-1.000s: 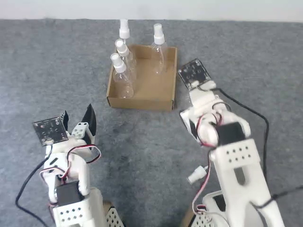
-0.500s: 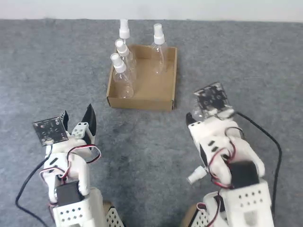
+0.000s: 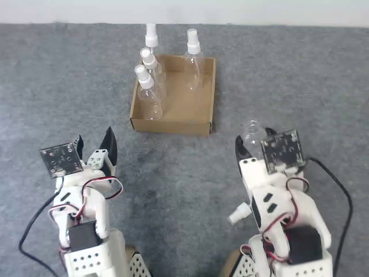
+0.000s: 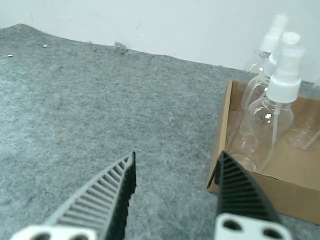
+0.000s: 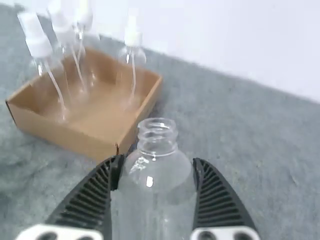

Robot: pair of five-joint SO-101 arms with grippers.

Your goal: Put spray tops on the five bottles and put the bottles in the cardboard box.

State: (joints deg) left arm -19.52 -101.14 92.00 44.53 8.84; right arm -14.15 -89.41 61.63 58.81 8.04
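Four spray-topped bottles [image 3: 149, 99] are standing in the cardboard box [image 3: 172, 124]: three along its left side, one toward its far right corner. The right gripper [image 3: 253, 142] is holding an uncapped bottle [image 3: 251, 131] just off the box's near right corner, apart from it. The left gripper [image 3: 94, 140] is hanging spread open off the box's near left corner. A loose spray top [image 3: 240, 214] is lying on the grey tabletop [image 3: 300, 75], well nearer than the box.

Grey felt mat [image 3: 57, 75], white wall [image 4: 150, 20] behind
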